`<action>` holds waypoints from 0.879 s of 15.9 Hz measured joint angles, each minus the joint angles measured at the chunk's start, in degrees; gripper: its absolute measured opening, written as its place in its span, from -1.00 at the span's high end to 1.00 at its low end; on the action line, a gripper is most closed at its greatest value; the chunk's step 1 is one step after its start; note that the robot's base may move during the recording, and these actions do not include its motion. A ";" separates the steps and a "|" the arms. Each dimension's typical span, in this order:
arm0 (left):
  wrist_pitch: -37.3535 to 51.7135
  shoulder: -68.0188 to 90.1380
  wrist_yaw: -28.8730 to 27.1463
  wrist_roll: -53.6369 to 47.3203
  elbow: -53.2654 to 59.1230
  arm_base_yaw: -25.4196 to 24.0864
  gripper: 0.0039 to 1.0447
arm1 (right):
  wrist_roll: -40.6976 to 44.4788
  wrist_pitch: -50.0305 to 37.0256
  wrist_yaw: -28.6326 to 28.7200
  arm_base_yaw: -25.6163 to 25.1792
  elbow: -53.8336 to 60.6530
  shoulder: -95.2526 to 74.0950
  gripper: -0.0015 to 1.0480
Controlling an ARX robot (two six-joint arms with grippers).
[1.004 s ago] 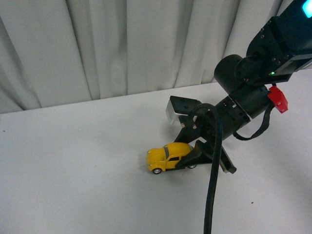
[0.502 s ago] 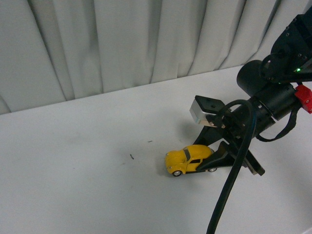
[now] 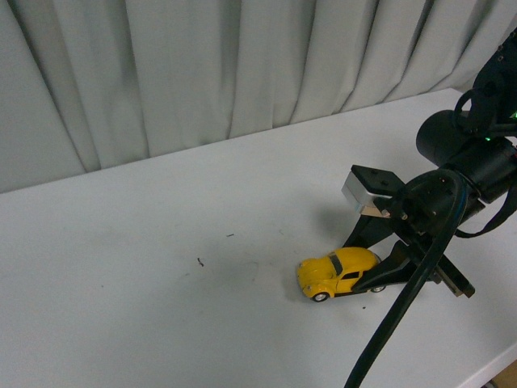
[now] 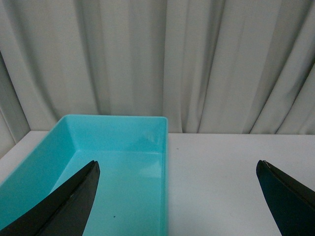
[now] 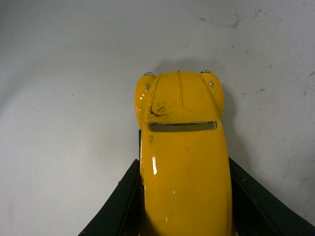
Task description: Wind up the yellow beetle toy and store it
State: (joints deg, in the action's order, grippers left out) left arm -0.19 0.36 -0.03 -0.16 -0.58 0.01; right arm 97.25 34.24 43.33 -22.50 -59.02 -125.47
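White table (image 3: 145, 267), pale curtain (image 3: 202, 73) behind. The right gripper (image 3: 365, 263) is pinching the yellow beetle toy (image 3: 333, 272) by its rear sides, with the nose sticking out past the fingertips. It has glossy paint, a scuffed hood, and its wheels are on the tabletop.

yellow beetle toy (image 3: 338, 272) slid rightward, right end effector (image 3: 361, 269) too (view panned)

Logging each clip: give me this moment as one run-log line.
right gripper: jaws shut on yellow beetle toy | toy: wheels on table | left gripper: open, facing teal bin | stage: toy not yet stored
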 joint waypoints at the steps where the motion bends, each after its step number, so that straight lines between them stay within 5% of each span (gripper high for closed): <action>1: 0.00 0.00 -0.02 0.02 0.00 0.00 -0.88 | 2.32 1.51 -3.08 0.00 -1.18 -0.17 -0.24; 5: 0.00 0.00 0.00 0.02 0.00 0.00 -0.88 | 3.61 2.05 -4.20 -0.02 -2.36 -0.17 -0.88; 14: 0.00 0.00 0.00 0.00 0.00 0.00 -0.88 | 4.63 0.55 -4.37 0.00 -2.47 -0.44 -0.87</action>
State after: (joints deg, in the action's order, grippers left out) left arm -0.19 0.36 -0.03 -0.16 -0.58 0.01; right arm 101.89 34.79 38.96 -22.50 -61.49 -125.91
